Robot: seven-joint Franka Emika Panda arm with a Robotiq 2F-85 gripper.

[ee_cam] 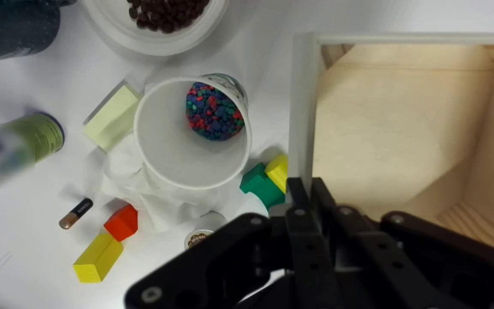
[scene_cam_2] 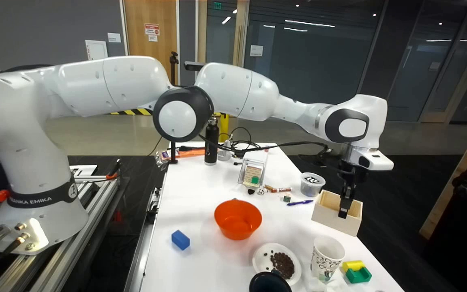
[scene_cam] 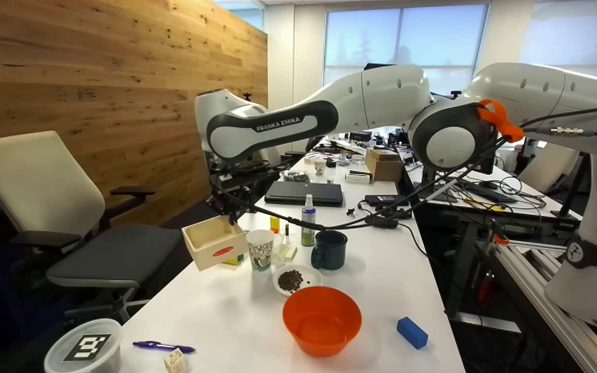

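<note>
My gripper (ee_cam: 309,184) is shut on one wall of an open pale wooden box (ee_cam: 393,128). One finger is inside the box and one outside. In both exterior views the gripper (scene_cam: 232,217) (scene_cam_2: 343,213) holds the box (scene_cam: 208,259) (scene_cam_2: 333,221) at the table's edge. The box looks raised off the table and tilted. It looks empty in the wrist view. A paper cup (ee_cam: 157,133) (scene_cam: 260,251) (scene_cam_2: 326,261) with coloured pebbles (ee_cam: 215,112) stands beside it. A green block (ee_cam: 262,189) (scene_cam_2: 358,275) and a yellow block (ee_cam: 277,171) lie close by, partly hidden by the box wall.
A white plate (scene_cam_2: 261,259) of dark beans, a dark mug (scene_cam: 330,251), a spray bottle (scene_cam: 308,223) and an orange bowl (scene_cam: 322,321) stand on the table. A blue block (scene_cam: 412,332), purple pen (scene_cam: 162,346) and lidded tub (scene_cam_2: 312,185) are farther off. A chair (scene_cam: 107,254) stands beside the table.
</note>
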